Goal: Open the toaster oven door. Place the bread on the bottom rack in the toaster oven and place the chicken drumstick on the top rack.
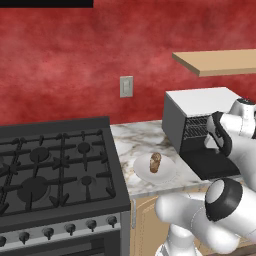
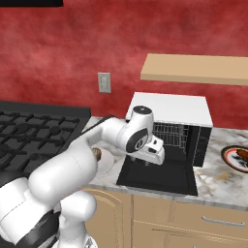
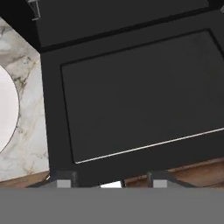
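While hanging over door [image 2: 157,177], gripper [image 2: 154,157]: jaws are standing apart, grasping nothing; tips are sitting just above the door's front edge in the hand view.
door: it is lying flat in front of the oven [image 2: 169,106], fully open, so the first step is looking done.
food A: a brown piece [image 1: 155,162] is sitting on a white plate [image 1: 142,172] on the counter [image 2: 218,179], just left of the door.
food B: a second plate [image 2: 227,155] is lying right of the oven, carrying something reddish-brown.
risk 1: the forearm is hanging low over the door; a careless swing toward either plate is likely clipping the door edge or the oven wall.
risk 2: the white plate is sitting close to the door's corner; a sideways approach is risking a shove of plate or food.
risk 3: the racks [image 2: 172,133] are sitting close together, so food is at risk of landing on the wrong level.
hidden 1: which piece is bread and which is drumstick, cannot tell; both are looking small and blurry.
hidden 2: the right plate is getting cut off by the frame edge.
hidden 3: the arm is blocking much of the white plate in the right base view.
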